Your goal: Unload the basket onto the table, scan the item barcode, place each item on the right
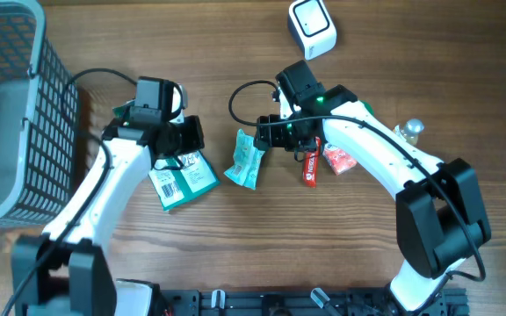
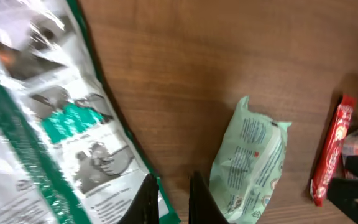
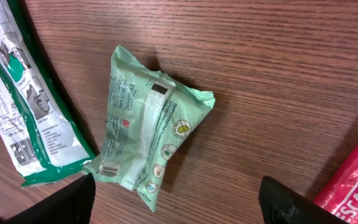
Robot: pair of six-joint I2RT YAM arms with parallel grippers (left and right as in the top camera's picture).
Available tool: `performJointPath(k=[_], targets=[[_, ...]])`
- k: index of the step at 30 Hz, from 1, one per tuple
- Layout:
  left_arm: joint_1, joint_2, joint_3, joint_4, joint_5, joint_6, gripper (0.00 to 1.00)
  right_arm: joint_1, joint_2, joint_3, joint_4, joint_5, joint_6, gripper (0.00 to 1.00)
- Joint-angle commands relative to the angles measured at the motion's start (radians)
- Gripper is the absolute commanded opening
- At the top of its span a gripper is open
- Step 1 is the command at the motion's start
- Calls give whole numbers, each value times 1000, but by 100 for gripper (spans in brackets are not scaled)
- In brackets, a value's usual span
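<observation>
Left pincer [image 2: 173, 190]: my two dark fingers [image 2: 143, 202] stand at the bottom edge of the left wrist view. They are drawn together, with only a thin strip of wood between the tips. The edge of the green-and-white packet lies just beside one of them.
Right pincer [image 3: 176, 183]: spread wide, with one dark finger in each lower corner of the right wrist view. The pouch lies between them and a little ahead.
Task's thing: pale mint-green crinkled plastic pouch [image 3: 148, 130]. It lies flat on the brown wooden table [image 1: 235, 254] between my two arms, apart from its neighbours.
Pouch print: a black rectangle near the top, a red mark and a row of round pictograms. The lines of text are too fine for me to read.
Barcode: small barcode [image 3: 109, 169] at one corner of the pouch, facing up.
Green packet: flat glossy green-and-white packet [image 1: 183, 180] under my left pincer. It carries drawings and text, but I cannot read them.
Red stick: slim red sachet [image 1: 311, 165] just beyond the pouch on my right arm's side. White letters "ESCAFE" show at the frame edge, the beginning cut off.
Scanner: white rounded box [image 1: 313, 26] with a dark window, at the far table edge, well apart from the pouch.
Basket: grey mesh plastic basket [image 1: 7, 105] at the table's left side.
</observation>
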Motion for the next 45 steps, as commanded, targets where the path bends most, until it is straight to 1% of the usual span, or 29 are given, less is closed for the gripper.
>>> performJointPath(k=[1, 4, 6, 8, 10, 11, 13, 14, 15, 17, 18, 20, 21, 23, 26, 29, 30, 34, 39, 45], targets=[[5, 74, 5, 0, 75, 15, 4, 4, -16, 6, 2, 9, -20, 84], [5, 122, 5, -5, 89, 26, 5, 4, -16, 6, 2, 9, -21, 83], [5, 142, 5, -5, 200, 99, 8, 4, -16, 6, 2, 9, -21, 83], [5, 143, 5, -4, 248, 127, 9, 4, -16, 6, 3, 10, -20, 83], [5, 143, 5, -2, 246, 127, 9, 4, -16, 6, 3, 8, -21, 82], [5, 143, 5, -2, 246, 127, 6, 4, -16, 6, 2, -4, -22, 80], [5, 143, 5, 0, 247, 121, 4, 4, -16, 6, 5, -29, -32, 70], [5, 143, 5, -1, 251, 100, 4, 4, -16, 6, 12, -45, -48, 66], [5, 143, 5, -4, 270, 85, 4, 4, -16, 6, 18, -53, -48, 59], [5, 143, 5, -3, 374, 90, 4, 4, -16, 6, 31, -89, -47, 42], [5, 143, 5, -3, 390, 90, 4, 4, -16, 6, 36, -101, -47, 33], [5, 143, 5, 1, 396, 89, 4, 4, -16, 6, 54, -115, -42, 11], [3, 146, 5, -3, 397, 89, 4, 4, -15, 6, 56, -115, -42, 6], [-7, 152, 4, -38, 396, 91, 4, 4, -11, -9, 67, -114, -34, 4], [-18, 166, -12, -49, 418, 105, 4, 4, 8, -56, 145, -133, -20, 4], [-18, 179, -14, -45, 569, 157, 4, 7, 41, -90, 269, -220, -41, 4], [-18, 179, -14, -42, 579, 157, 4, 7, 50, -94, 284, -219, -35, 4], [-22, 180, -29, -42, 577, 174, 4, 8, 80, -97, 310, -216, -36, 4], [-26, 182, -62, -40, 465, 179, 4, 8, 107, -97, 314, -173, -37, 4], [-26, 228, -65, 10, 467, 145, 4, 8, 114, -97, 327, -175, -36, 4]])
